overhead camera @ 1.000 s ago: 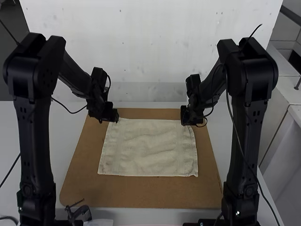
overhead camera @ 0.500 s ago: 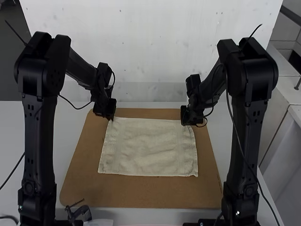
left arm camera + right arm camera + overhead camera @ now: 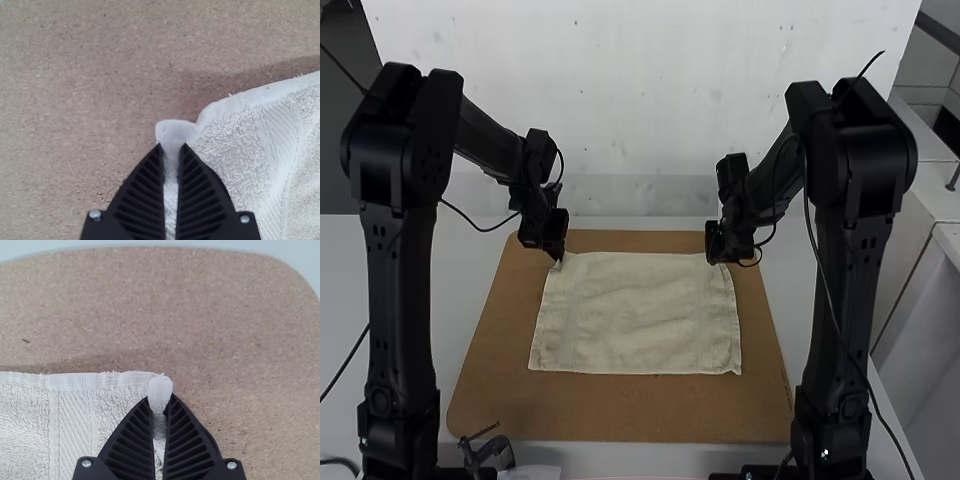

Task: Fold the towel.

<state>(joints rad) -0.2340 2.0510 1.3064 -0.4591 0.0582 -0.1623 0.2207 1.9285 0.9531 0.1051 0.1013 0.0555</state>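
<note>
The towel (image 3: 638,318) lies spread on a brown board (image 3: 620,410) between the two arms, roughly rectangular, with shallow wrinkles across its middle. The cloth is pale, looped terry; a flat woven band (image 3: 75,425) with slanting ribs runs beside the right edge, and a smooth, narrow hem (image 3: 100,380) borders the far side. The left gripper (image 3: 558,256) has its black, tapered, ribbed fingers (image 3: 145,197) closed on the far left corner, which bulges as a rounded tab (image 3: 175,132) at the tips. The right gripper (image 3: 713,261) pinches the far right corner likewise, a small blunt nub (image 3: 160,390) of cloth standing up between its fingertips. The board has a speckled, grainy surface and rounded corners, and rests on a white table (image 3: 456,290). Both grippers overlie the towel's far corners. A small black fitting (image 3: 490,452) sits at the board's near left; a thin cable (image 3: 480,229) loops beside the left arm.
</note>
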